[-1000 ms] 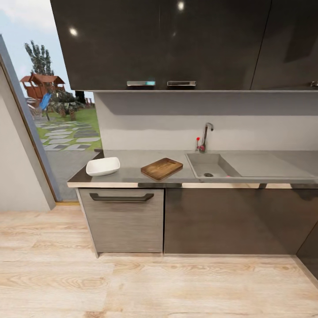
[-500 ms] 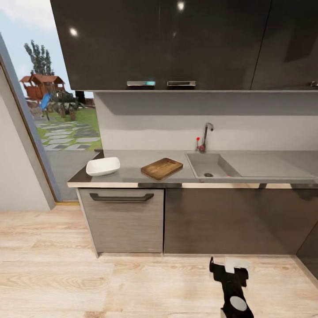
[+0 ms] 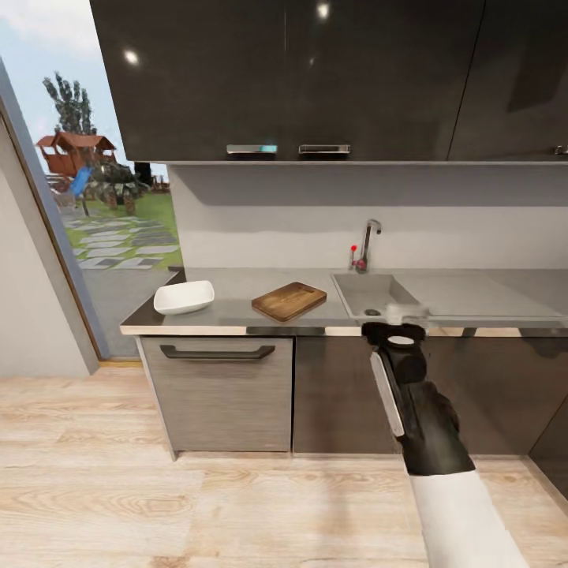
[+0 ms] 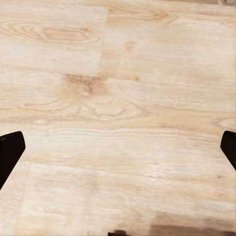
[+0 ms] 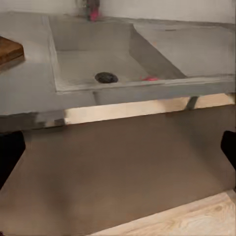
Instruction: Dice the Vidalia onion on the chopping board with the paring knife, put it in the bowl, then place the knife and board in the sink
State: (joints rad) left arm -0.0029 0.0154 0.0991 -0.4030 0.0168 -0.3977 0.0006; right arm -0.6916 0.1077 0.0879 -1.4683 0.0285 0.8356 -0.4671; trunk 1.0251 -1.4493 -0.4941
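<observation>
The grey steel sink (image 3: pixel 364 290) sits in the countertop (image 3: pixel 237 293), with its chrome tap (image 3: pixel 368 241) behind it. Left of the basin lie the brown chopping board (image 3: pixel 289 300) and, further left, the white bowl (image 3: pixel 183 297). My right gripper (image 3: pixel 397 322) is raised in front of the sink's front edge, open and empty. Its wrist view shows the sink (image 5: pixel 81 61), the drain (image 5: pixel 106 77) and a small red sliver (image 5: pixel 150 78) in the basin, too small to identify. The onion is hidden. My left gripper (image 4: pixel 118 150) hangs open over the wooden floor.
Dark wall cabinets (image 3: pixel 292 79) hang over the counter, and dark base cabinets (image 3: pixel 371 394) with a handled drawer front (image 3: pixel 217 353) stand below it. A glass door (image 3: pixel 95 205) to the garden is at the left. Light wooden floor (image 3: pixel 197 505) lies between me and the counter.
My right arm has risen from the bottom of the head view up to counter height in front of the sink. The counter's things have not moved.
</observation>
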